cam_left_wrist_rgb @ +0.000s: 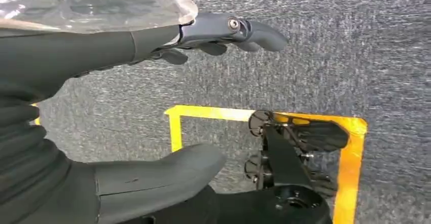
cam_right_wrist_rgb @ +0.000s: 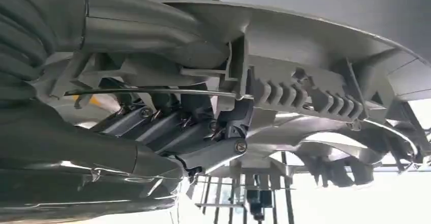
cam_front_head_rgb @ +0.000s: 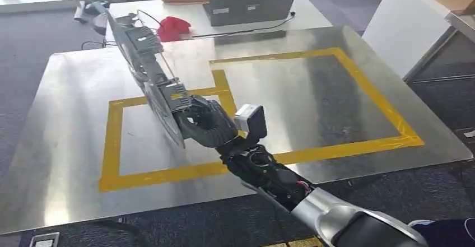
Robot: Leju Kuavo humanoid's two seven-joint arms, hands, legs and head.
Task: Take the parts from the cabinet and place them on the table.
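Note:
My right hand [cam_front_head_rgb: 206, 122] grips a long grey plastic part [cam_front_head_rgb: 143, 62] over the metal table [cam_front_head_rgb: 61, 140]. The part slants from the hand up toward the table's far left corner, its lower end above the left yellow-taped box [cam_front_head_rgb: 113, 146]. Close up, the part's ribbed grey moulding [cam_right_wrist_rgb: 305, 89] lies across my right hand [cam_right_wrist_rgb: 167, 127], whose dark fingers [cam_right_wrist_rgb: 203, 135] wrap under it. My left hand [cam_left_wrist_rgb: 152, 46] hangs over grey carpet with its fingers apart and nothing in it.
A larger yellow-taped box [cam_front_head_rgb: 364, 90] marks the table's right half. Beyond the far edge a person sits at a grey laptop [cam_front_head_rgb: 252, 3], with a red object [cam_front_head_rgb: 172, 28] nearby. A white cabinet [cam_front_head_rgb: 411, 23] stands at the right. Yellow floor tape [cam_left_wrist_rgb: 350, 163] lies below my left hand.

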